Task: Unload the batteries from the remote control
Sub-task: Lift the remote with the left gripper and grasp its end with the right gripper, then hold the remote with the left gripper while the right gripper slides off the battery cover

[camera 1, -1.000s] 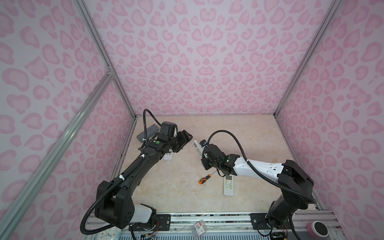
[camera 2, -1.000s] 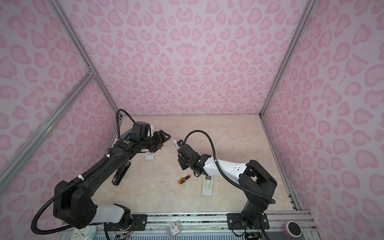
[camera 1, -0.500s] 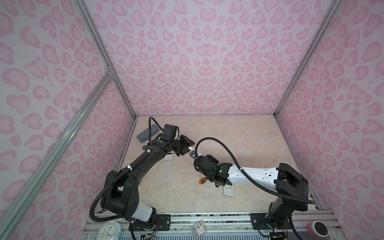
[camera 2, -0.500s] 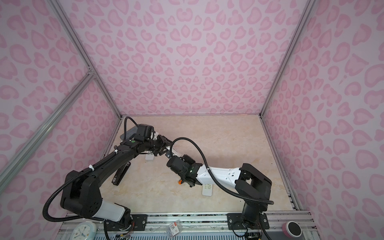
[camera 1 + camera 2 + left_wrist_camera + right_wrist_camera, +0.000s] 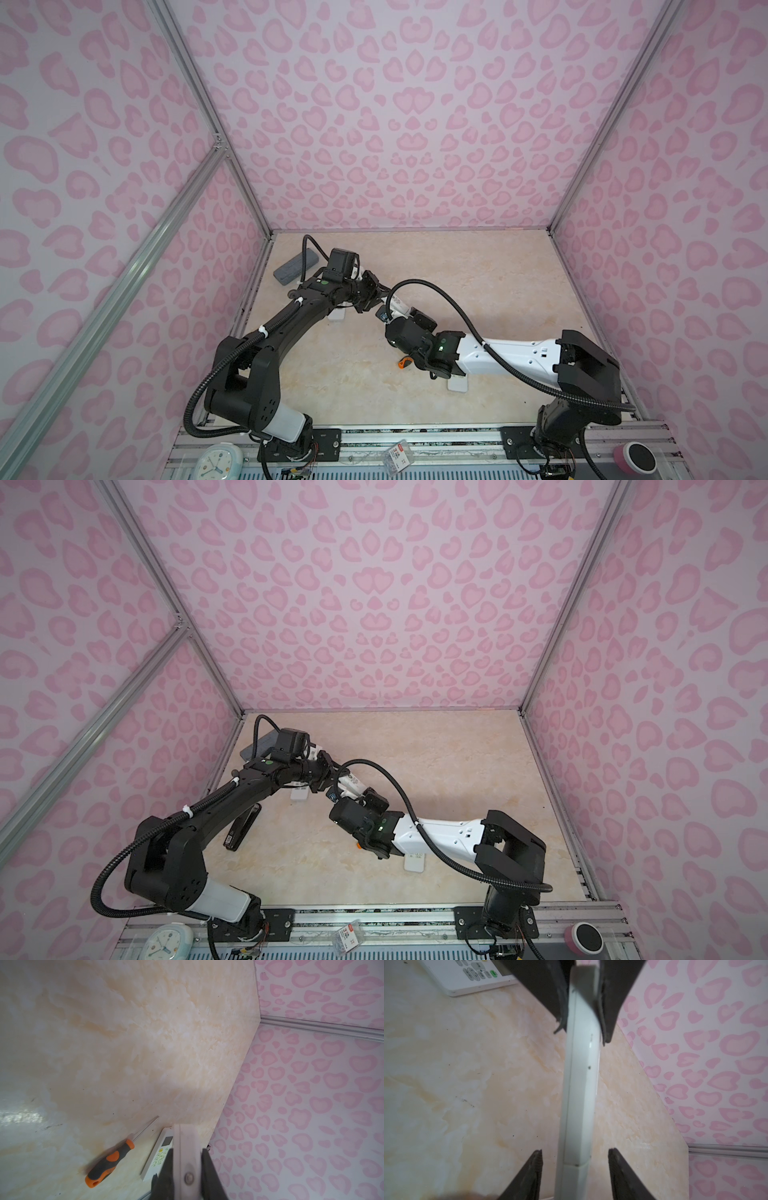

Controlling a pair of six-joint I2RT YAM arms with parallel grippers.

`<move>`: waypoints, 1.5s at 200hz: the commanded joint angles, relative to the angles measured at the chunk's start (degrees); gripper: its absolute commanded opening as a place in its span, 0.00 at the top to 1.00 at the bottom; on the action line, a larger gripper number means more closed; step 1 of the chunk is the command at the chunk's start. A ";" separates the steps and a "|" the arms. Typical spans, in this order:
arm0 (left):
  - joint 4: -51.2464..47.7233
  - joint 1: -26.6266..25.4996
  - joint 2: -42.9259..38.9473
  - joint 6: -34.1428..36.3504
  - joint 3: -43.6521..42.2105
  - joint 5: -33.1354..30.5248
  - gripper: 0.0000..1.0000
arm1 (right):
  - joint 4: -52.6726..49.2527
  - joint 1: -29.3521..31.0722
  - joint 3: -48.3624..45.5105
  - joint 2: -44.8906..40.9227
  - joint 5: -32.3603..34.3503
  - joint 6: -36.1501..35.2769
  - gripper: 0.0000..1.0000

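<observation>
Two tools met on one white remote. The left tool was clamped across one end and held it clear of the worktop. The right tool stood with its jaws spread to either side of the other end, touching neither side.

No batteries showed in any view. I judged them to be shut inside the held remote, perhaps behind a cover whose seam crossed the body near the right tool. Once out, such cells should be light, stiff and smooth, and quick to roll, so the pinch belongs across the middle of the barrel, not on the ends. The remote itself looked like light, rigid, slick plastic, best gripped on its body away from that cover.

Counted outward:
- One remote was held.
- A second white remote lay on the worktop near the left tool.
- A third white remote lay just beside the one screwdriver.
- One grey case-like block lay at the back left.
- One slim black remote lay beside the left arm.
</observation>
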 commanded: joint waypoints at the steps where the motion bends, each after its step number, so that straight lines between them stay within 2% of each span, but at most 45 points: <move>1: 3.22 0.55 0.29 2.25 1.28 1.29 0.93 | -2.76 -0.04 0.64 -2.18 0.10 4.77 0.43; 36: 7.29 2.00 -0.09 5.01 -0.24 -0.16 0.96 | -8.59 -0.12 2.60 -6.56 0.44 14.72 0.40; 57: 9.73 2.45 -0.12 8.15 -0.66 -1.15 0.96 | -8.64 -0.47 2.76 -8.93 0.24 18.52 0.40; 77: 12.82 2.58 -0.46 8.60 -1.64 -2.02 0.96 | -9.16 -2.64 3.18 -11.30 -3.91 22.17 0.40; 107: 20.69 2.62 -3.50 7.72 -6.55 -3.43 0.96 | -9.35 -11.76 3.74 -14.52 -20.12 30.85 0.40; 135: 28.52 2.62 -8.32 6.77 -12.50 -5.02 0.96 | -3.35 -20.87 0.17 -17.44 -37.57 40.15 0.41; 160: 36.86 2.63 -11.63 3.92 -17.04 -7.12 0.96 | 2.31 -25.44 -2.60 -18.09 -47.63 47.15 0.41; 188: 44.60 2.49 -12.26 0.45 -18.91 -6.00 0.96 | 8.07 -28.29 -4.07 -16.66 -55.88 53.55 0.41; 219: 51.50 2.39 -11.30 -4.22 -19.48 -3.56 0.96 | 14.93 -29.39 -5.23 -14.83 -60.98 56.28 0.43; 239: 58.08 2.19 -10.86 -7.94 -20.91 -2.86 0.96 | 17.04 -30.07 -5.92 -14.04 -62.06 58.49 0.43; 278: 62.79 1.17 -10.02 -10.13 -20.92 -1.77 0.96 | 20.58 -30.46 -5.34 -11.71 -64.45 61.12 0.45; 300: 65.25 -0.71 -8.05 -10.89 -20.15 -2.01 0.96 | 19.03 -30.66 -3.79 -10.36 -64.78 60.42 0.47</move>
